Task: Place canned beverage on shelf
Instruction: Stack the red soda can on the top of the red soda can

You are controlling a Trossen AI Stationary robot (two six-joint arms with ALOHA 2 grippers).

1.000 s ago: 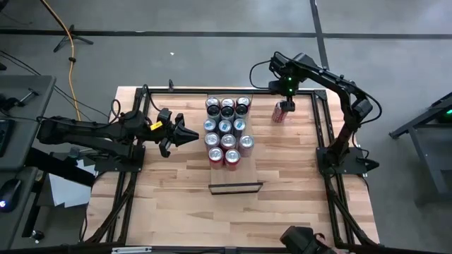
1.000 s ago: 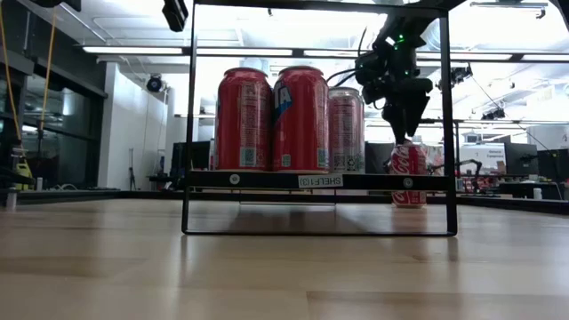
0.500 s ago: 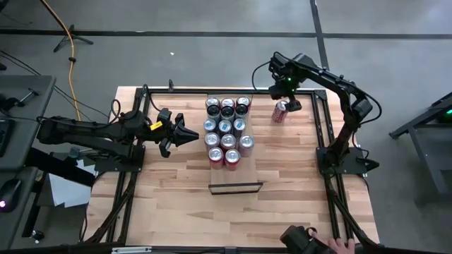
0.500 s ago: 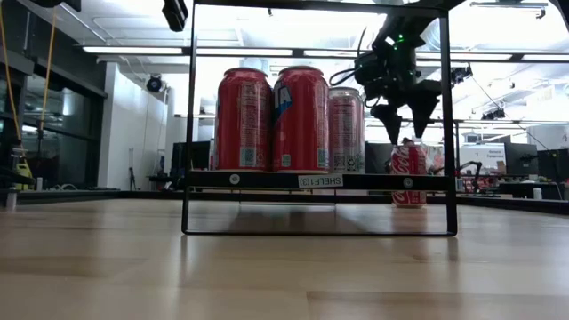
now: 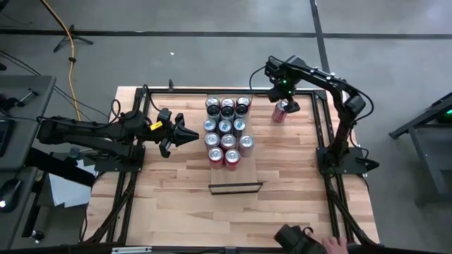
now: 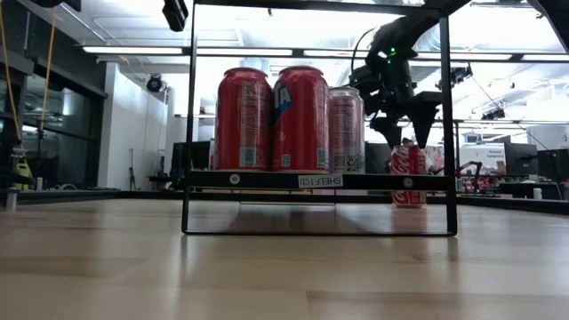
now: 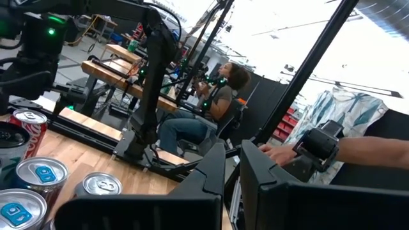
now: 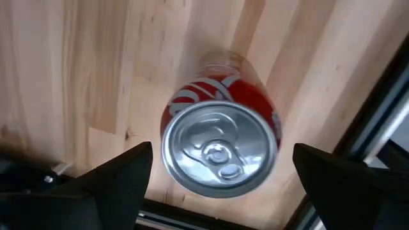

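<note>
On the left side of the table (image 5: 176, 204) I keep the left gripper (image 5: 189, 134) parked well above the wood, fingers pressed together into a point that aims at the cluster of cans (image 5: 227, 130) without touching it. From its wrist camera I see the two dark fingers (image 7: 214, 172) lying side by side, a few can tops at the edge, and beyond the table a seated person (image 7: 211, 105) plus someone's hand (image 7: 278, 152) resting on a dark device.

Moving across, the cans stand upright in tight rows at the middle of the table, silver and blue lids toward the far edge and red ones nearer me. Under them sits the shelf (image 5: 236, 188), a narrow pale board with black rails at its short ends; from above only its near end looks bare. At table height I see the black frame (image 6: 320, 180) with the red cans (image 6: 271, 120) standing on its board.

Further right, one red can (image 5: 281, 111) stands alone on the tabletop near the far right corner, well apart from the shelf and the cluster. I have the right gripper (image 5: 285, 101) hovering directly over it, fingers spread wide on either side of the lid (image 8: 220, 148) and clear of it, so the can is not gripped
</note>
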